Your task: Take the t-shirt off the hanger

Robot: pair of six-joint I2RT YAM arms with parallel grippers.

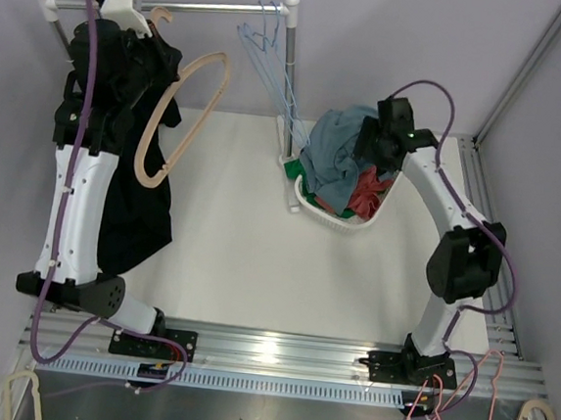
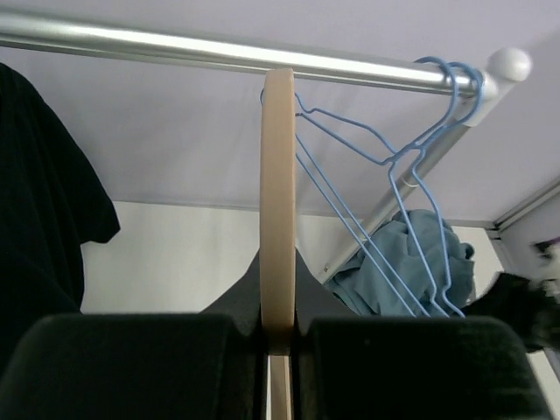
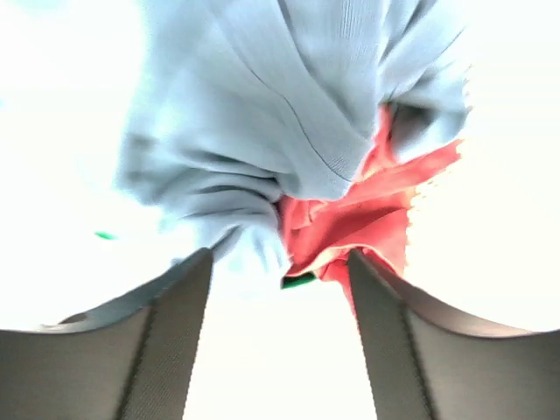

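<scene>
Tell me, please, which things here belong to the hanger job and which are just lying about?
Job, as far as I can judge: beige hanger, clamped in the left gripper; blue-grey shirt atop the basket, under the open right gripper.
Lying about: blue wire hangers, black garment, red cloth.
</scene>
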